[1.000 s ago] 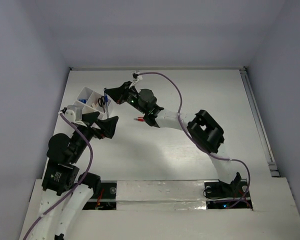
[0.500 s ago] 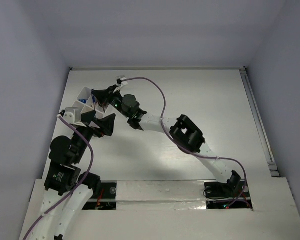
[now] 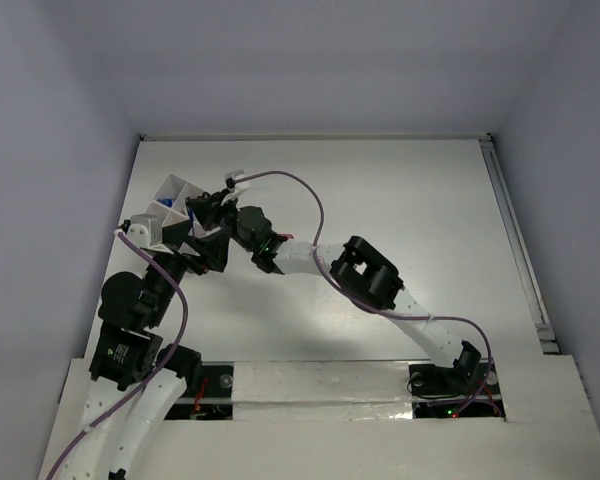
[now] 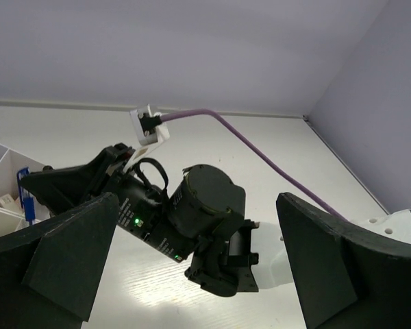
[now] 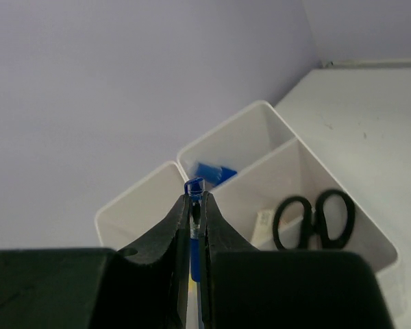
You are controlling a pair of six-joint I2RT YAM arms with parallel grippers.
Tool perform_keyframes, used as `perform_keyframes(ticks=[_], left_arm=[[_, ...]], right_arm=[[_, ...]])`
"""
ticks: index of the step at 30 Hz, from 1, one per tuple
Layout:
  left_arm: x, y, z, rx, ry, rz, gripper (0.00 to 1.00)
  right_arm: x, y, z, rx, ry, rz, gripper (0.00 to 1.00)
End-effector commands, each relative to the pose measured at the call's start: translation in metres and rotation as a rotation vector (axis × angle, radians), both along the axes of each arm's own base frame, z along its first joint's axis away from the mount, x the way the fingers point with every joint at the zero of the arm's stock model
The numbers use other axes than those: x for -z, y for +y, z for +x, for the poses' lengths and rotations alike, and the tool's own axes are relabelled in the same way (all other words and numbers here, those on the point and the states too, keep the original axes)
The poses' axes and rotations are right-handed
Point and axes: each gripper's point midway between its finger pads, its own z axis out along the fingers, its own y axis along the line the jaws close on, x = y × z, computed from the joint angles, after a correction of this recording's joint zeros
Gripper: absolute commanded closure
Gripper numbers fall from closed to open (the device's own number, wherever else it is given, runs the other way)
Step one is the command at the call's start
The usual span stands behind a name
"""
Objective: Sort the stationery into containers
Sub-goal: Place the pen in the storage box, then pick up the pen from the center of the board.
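At the organiser box (image 5: 241, 140), right gripper (image 5: 195, 203) pinches a blue pen (image 5: 194, 186), mostly hidden; left gripper (image 4: 197, 205) spread.

Right tool (image 3: 197, 206) and left tool (image 3: 202, 246) crowding organiser box (image 3: 169, 189)

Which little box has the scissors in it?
The compartment on the right in the right wrist view holds the black scissors; the far compartment holds a blue thing.
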Motion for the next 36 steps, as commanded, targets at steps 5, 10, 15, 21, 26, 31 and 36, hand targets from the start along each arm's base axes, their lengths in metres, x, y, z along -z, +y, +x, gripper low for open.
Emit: perform_keyframes(ticks=[5, 10, 15, 21, 26, 31, 36], left_arm=[[-0.013, -0.004, -0.001, 0.02, -0.053, -0.009, 0.01], [-0.012, -0.005, 0.0, 0.023, -0.051, -0.01, 0.01], [-0.011, -0.005, 0.001, 0.026, -0.044, -0.012, 0.01], [-0.007, -0.006, 0.003, 0.028, -0.029, -0.007, 0.01], [0.008, -0.018, 0.01, 0.076, 0.028, 0.009, 0.01], [0.028, -0.033, 0.021, 0.154, 0.113, 0.038, 0.01], [0.035, -0.034, 0.027, 0.171, 0.135, 0.048, 0.01]], right_arm=[[-0.025, -0.007, -0.015, 0.009, -0.064, 0.03, 0.92], [-0.042, -0.011, -0.028, -0.041, -0.092, 0.019, 0.48], [-0.073, -0.025, -0.042, -0.064, -0.117, -0.032, 0.41], [-0.066, -0.088, -0.056, -0.187, -0.028, -0.176, 0.59], [0.001, -0.182, -0.04, -0.155, 0.218, -0.535, 0.95], [0.047, -0.241, -0.048, -0.113, 0.287, -0.831, 0.71], [0.066, -0.253, -0.06, -0.276, 0.153, -1.028, 0.5]])
